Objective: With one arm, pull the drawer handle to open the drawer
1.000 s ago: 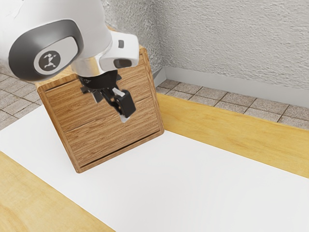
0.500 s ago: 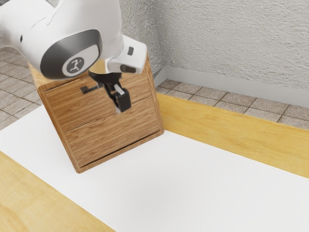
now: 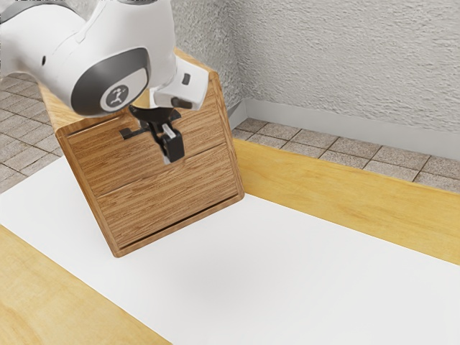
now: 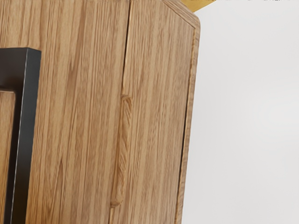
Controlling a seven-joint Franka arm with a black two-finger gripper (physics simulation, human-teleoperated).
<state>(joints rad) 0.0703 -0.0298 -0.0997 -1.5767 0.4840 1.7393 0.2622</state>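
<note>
a wooden cabinet [image 3: 169, 190] stands on the far left part of a white table [image 3: 287, 273], turned at an angle so that its front faces the near side and the exterior view's right. the front has two drawers, one above the other. the top drawer [image 3: 100, 158] sits flush with the lower drawer [image 3: 180, 194], with only a thin seam between them, so it looks closed.

a black handle [image 3: 129, 133] lies across the top drawer. one end shows at the exterior view's left of the gripper; the rest is hidden behind the hand.

the arm [image 3: 100, 65] comes in from the upper left and bends down over the cabinet's top. the gripper [image 3: 169, 152] hangs right in front of the top drawer, just to the right of that handle end and just above the seam. i cannot tell whether it is clenched or released, nor whether it touches the handle.

in the wrist view the handle [image 4: 21, 130] is a dark square bar close against the wood grain of the drawer front [image 4: 74, 116]. beside it run the seam [image 4: 127, 46] and the cabinet's edge, and past that lies the table [image 4: 243, 121].

a wood strip [image 3: 345, 194] borders the table on the far side. beyond it lie floor tiles [image 3: 345, 147] and a rough grey wall [image 3: 345, 57].
</note>
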